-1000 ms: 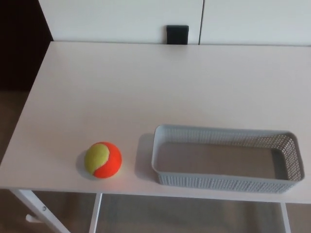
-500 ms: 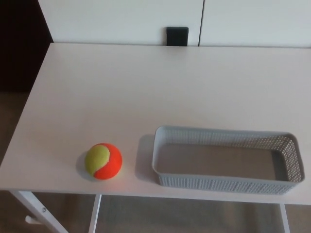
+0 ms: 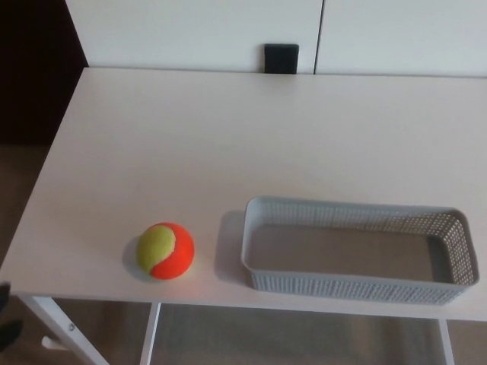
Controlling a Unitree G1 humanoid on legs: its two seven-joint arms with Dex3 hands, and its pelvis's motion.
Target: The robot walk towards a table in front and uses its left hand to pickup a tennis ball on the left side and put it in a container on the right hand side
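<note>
Left hand (image 3: 7,334): only a sliver shows, at the lower left edge of the head view. It appears as two small dark patches, one above the other, both cut off by the frame.

Colour: black, matt, with no highlight.

Outline: rounded and soft-edged. The lower patch is the larger and narrows to a blunt tip toward the right.

Surface detail (screws, cables, markings): too small and too blurred to make out.

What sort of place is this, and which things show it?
Probably an indoor room, perhaps a test setup: a white table against white wall panels, holding a tennis ball and a grey mesh basket.
</note>
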